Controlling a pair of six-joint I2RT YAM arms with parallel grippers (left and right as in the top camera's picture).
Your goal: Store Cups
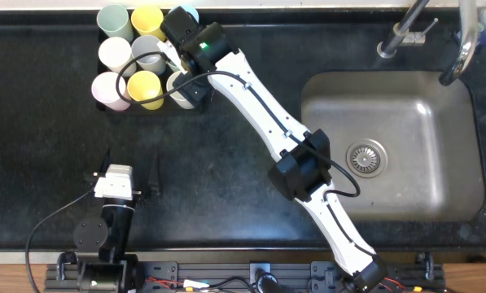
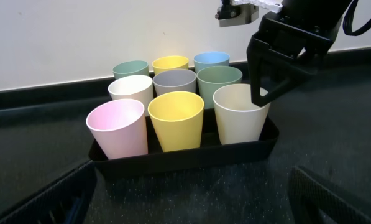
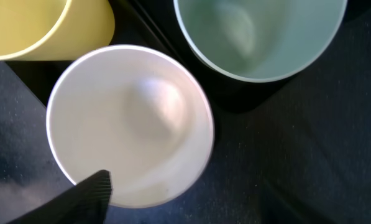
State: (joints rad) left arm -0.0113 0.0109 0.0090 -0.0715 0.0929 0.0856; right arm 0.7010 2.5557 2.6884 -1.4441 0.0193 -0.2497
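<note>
A black tray [image 2: 185, 158] at the back left of the counter holds several cups in three rows. The front row is a pink cup [image 2: 117, 127], a yellow cup [image 2: 176, 118] and a cream cup [image 2: 238, 118]. My right gripper [image 2: 269, 93] hangs open over the cream cup [image 3: 141, 124], with one finger [image 3: 92, 190] at its rim and the other outside its wall. In the top view the right gripper [image 1: 181, 81] partly hides that cup. My left gripper [image 1: 131, 167] rests open near the front left of the counter, holding nothing and facing the tray.
A steel sink [image 1: 389, 146] with a faucet [image 1: 405, 32] takes up the right side. A pale green cup [image 3: 260, 37] and a yellow cup [image 3: 36, 25] stand right beside the cream one. A white wall rises behind the tray.
</note>
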